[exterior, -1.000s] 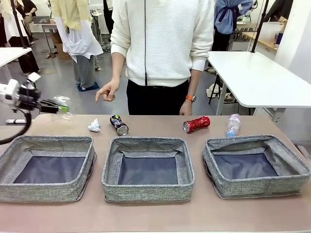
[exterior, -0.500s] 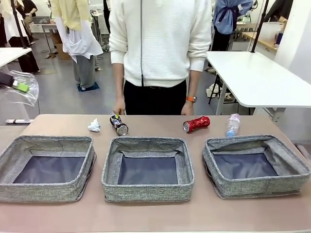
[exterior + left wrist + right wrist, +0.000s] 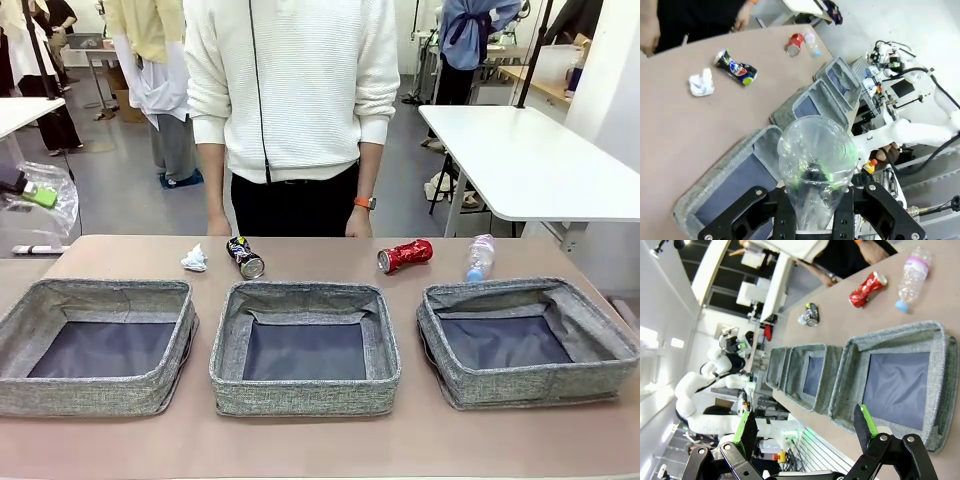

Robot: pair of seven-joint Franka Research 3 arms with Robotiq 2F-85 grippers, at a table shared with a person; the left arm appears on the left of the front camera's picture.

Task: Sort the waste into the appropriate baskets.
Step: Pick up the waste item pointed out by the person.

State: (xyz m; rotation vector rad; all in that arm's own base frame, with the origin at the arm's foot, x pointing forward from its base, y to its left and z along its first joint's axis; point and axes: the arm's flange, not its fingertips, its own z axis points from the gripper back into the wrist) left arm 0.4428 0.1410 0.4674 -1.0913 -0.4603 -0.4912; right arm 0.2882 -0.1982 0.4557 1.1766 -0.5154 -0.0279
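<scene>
Placement matters now: the left gripper is clamped tight on the clear plastic cup, raised high at the left, just outside the left basket. I'd carry it over the middle of its basket, lower it inside the walls, then release, since it looks light and may bounce. The right gripper hangs spread wide, empty, clear of the right basket.

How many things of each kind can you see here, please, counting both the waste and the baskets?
Cans: 2, the red can and the dark can.
Cups: 1, the clear plastic cup.
Bottles: 1, the clear bottle.
Paper wads: 1, the white paper wad.
Baskets: 3, the left basket, the middle basket and the right basket.
Total: 8.
</scene>
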